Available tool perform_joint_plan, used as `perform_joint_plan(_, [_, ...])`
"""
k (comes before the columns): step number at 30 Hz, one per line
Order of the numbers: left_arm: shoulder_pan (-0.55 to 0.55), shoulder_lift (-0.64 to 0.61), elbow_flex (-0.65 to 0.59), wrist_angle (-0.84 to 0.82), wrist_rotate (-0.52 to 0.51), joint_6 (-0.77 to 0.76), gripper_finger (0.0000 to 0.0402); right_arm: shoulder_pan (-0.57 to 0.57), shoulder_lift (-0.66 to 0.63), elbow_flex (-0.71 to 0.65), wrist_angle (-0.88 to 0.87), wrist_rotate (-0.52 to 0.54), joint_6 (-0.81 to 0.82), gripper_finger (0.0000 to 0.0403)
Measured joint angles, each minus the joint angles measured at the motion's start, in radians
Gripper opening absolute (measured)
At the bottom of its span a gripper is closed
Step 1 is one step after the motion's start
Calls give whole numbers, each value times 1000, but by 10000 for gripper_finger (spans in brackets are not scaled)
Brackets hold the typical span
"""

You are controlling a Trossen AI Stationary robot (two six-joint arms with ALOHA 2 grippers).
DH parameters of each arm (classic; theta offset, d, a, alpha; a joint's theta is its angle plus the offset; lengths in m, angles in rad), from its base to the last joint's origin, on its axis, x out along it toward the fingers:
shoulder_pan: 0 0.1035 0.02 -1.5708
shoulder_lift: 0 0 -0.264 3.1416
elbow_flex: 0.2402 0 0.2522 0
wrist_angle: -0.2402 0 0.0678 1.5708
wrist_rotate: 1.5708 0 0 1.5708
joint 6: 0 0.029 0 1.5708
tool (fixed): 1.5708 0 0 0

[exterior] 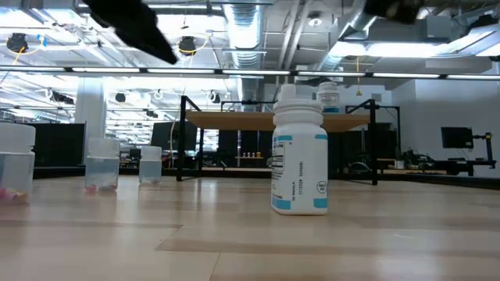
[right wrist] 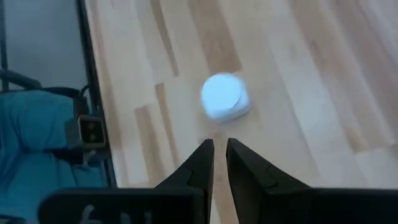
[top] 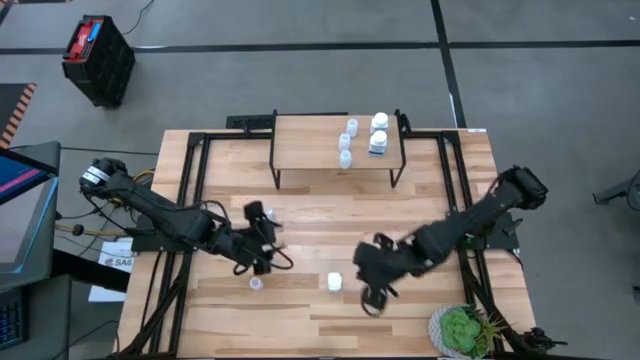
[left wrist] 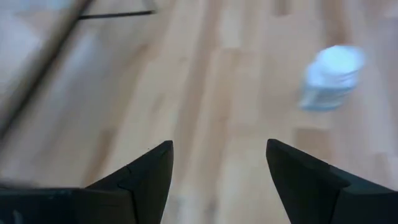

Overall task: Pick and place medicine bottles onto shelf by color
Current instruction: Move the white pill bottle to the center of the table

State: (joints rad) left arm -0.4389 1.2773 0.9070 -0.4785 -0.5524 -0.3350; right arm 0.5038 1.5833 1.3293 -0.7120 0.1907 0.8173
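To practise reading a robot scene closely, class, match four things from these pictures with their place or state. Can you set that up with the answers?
Things:
1. left end effector
2. right end effector
3. white bottle
4. potted plant

Places or states:
A. fingers almost together, nothing between them
B. at a corner of the tabletop, by the right arm
C. fingers spread wide, nothing between them
D. upright on the tabletop, between the two arms

Pairs: 1-C, 2-A, 3-D, 4-B
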Motion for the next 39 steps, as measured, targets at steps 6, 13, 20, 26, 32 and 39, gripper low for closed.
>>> perform_joint_plan(6, [-14,194,0,296,130,47,245,109,47,0,-29,113,128,69])
perform_joint_plan(13, [-40,393,0,524,129,11,245,136,174,-1,-30,98,214,69])
perform_joint_plan(20, [-48,497,0,673,167,-26,245,79,288,-1,12,95,215,69])
perform_joint_plan(26, [-37,557,5,751,196,-30,245,16,352,-1,29,70,230,69])
perform_joint_plan(32, [-27,587,4,745,208,-51,245,-23,372,-2,68,45,225,69])
perform_joint_plan(39, [0,641,16,785,234,-35,245,-49,368,-1,182,43,187,69])
